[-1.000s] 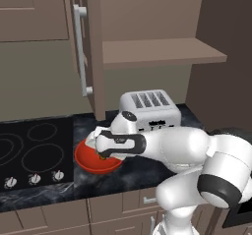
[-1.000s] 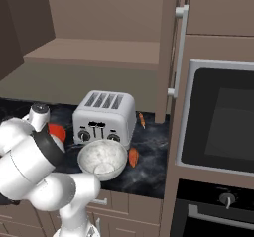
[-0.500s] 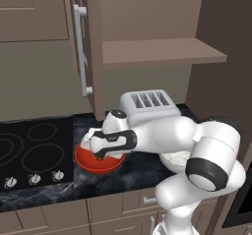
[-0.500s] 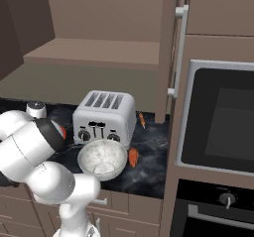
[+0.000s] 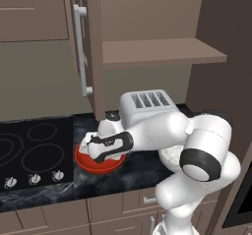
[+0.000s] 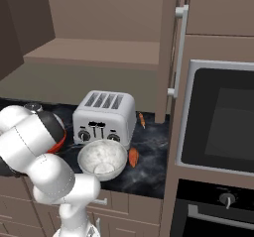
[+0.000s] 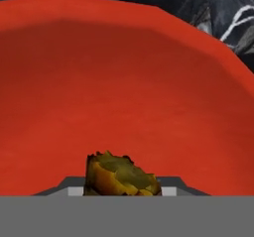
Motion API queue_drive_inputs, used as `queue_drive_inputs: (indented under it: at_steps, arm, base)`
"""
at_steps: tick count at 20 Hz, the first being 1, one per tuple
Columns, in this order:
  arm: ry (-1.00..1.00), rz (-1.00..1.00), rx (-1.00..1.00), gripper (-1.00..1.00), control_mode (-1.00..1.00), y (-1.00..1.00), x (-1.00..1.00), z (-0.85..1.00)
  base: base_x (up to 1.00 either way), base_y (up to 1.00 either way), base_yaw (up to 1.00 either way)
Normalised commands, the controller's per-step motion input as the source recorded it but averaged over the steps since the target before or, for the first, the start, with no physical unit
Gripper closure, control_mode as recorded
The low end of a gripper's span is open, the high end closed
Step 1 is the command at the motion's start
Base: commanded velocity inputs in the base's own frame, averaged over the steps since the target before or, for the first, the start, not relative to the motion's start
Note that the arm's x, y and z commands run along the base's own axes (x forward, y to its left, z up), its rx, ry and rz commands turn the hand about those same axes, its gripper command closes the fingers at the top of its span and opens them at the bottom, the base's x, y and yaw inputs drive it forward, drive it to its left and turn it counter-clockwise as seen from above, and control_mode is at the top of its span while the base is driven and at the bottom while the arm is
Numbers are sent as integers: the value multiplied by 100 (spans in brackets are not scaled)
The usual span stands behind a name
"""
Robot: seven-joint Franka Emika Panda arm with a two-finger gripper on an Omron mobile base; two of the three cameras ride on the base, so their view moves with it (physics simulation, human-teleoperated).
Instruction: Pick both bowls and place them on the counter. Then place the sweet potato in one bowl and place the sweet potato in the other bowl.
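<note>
**Gripper over red bowl, sweet potato end between the jaws**

Hand view: lumpy orange-brown end of a sweet potato (image 7: 123, 175) pokes up at the bottom edge, right where the fingertips sit. Long axis looks to run along the gripper, away from the camera toward the red bowl (image 7: 124, 92); full length hidden. Jaws look closed on it, partly apart, though the tips themselves are barely visible. Bowl interior lies beyond it, a strip of counter (image 7: 218, 13) at top right.

Left base view: hand and gripper (image 5: 101, 150) hang over the red bowl (image 5: 86, 161), which sits on the counter (image 5: 138, 172) near its front edge, just beside the cooktop (image 5: 34, 150). Held potato not visible from here; the hand covers it.

Right base view: marbled bowl (image 6: 102, 160) stands upright near the counter's front edge, in front of the toaster (image 6: 105, 118). A second sweet potato (image 6: 133, 157) lies just beside that bowl's right rim, long axis roughly front-to-back. A smaller orange piece (image 6: 142, 120) lies right of the toaster, toward the back edge; can't tell what it is. Red bowl shows as a sliver behind the arm.
</note>
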Motion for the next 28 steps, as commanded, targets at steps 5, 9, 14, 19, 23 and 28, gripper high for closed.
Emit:
queue_drive_inputs:
  at_steps: [5,9,14,19,23,28]
  arm:
    - [0,0,-3,100,-100,0,2,-12]
    - [0,1,-2,100,-100,0,2,-11]
    - [0,1,-4,-100,-100,0,0,-8]
    - [0,0,-2,-100,-100,-3,0,0]
    - [0,0,-2,-100,-100,-2,0,0]
    - [0,0,-2,-100,-100,-4,0,11]
  base:
    - [0,0,0]
    - [0,0,0]
    - [0,0,0]
    - [0,0,0]
    - [0,0,0]
    - [0,0,0]
